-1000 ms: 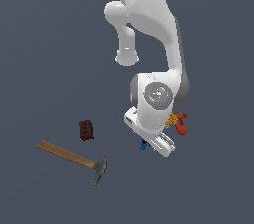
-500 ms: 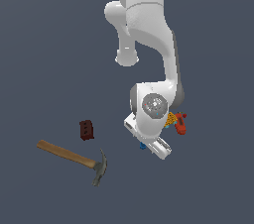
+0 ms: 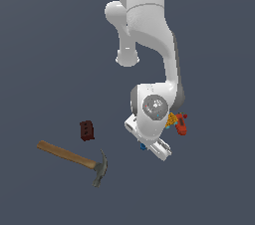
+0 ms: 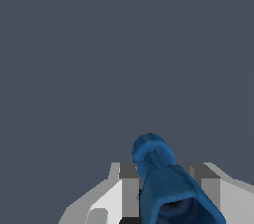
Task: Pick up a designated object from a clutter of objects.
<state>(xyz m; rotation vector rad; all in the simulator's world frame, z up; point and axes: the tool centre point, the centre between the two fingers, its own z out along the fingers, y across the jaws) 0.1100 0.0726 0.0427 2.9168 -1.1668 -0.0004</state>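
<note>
We see the gripper (image 4: 156, 193) pinching the blue peg (image 4: 166, 181) between its fingers so it lifts free; hammer (image 3: 74, 158), brick (image 3: 87, 130), drill (image 3: 180, 124) lie below.

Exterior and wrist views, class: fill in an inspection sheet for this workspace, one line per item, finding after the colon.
Surface: plain dark grey floor, no marks seen.
Job's thing: blue peg sits between the fingers of the gripper; only a blue speck shows in the exterior view.
Clutter: hammer and dark-red brick lie apart, towards the exterior view's left; red drill and yellow toy figure lie beside the arm.
Gripper: closed on the peg.
Cables: nothing seen.
Surroundings: nothing seen.
</note>
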